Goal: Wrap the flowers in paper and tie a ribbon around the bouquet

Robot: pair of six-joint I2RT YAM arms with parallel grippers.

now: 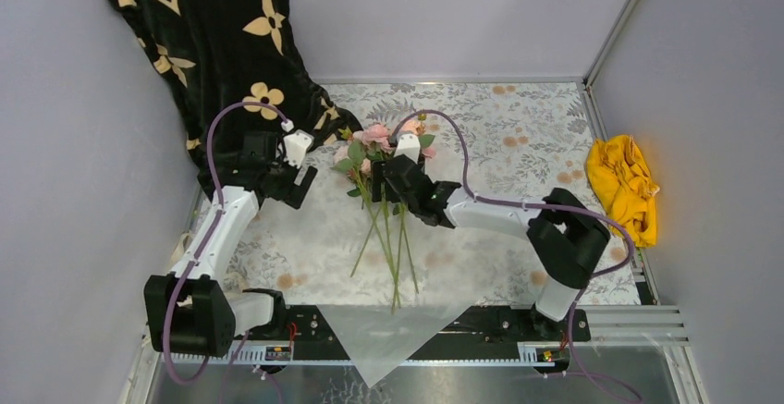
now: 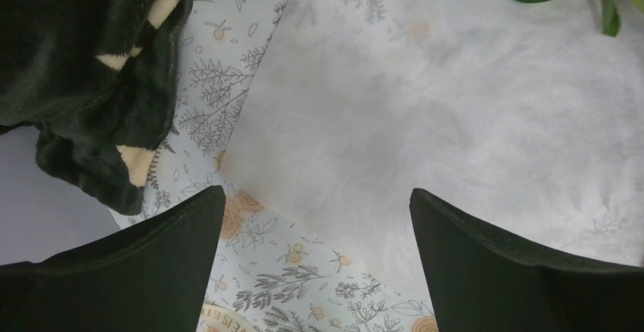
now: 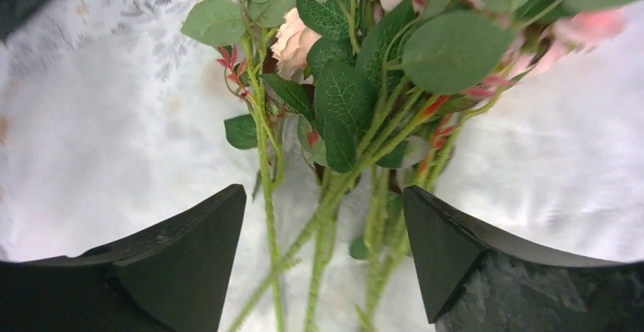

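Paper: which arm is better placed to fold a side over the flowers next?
Left, likely. The left gripper is open above a corner of the paper, beside the black cloth. The right gripper is open too, but straddles the stems of the flowers mid-sheet, away from any edge.

Your view: paper (image 2: pixel 425 119) thin, translucent, matt, faintly crinkled; flowers (image 3: pixel 342 96) with veined matt leaves, bristly stems; black cloth (image 2: pixel 68 51) plush, velvety.
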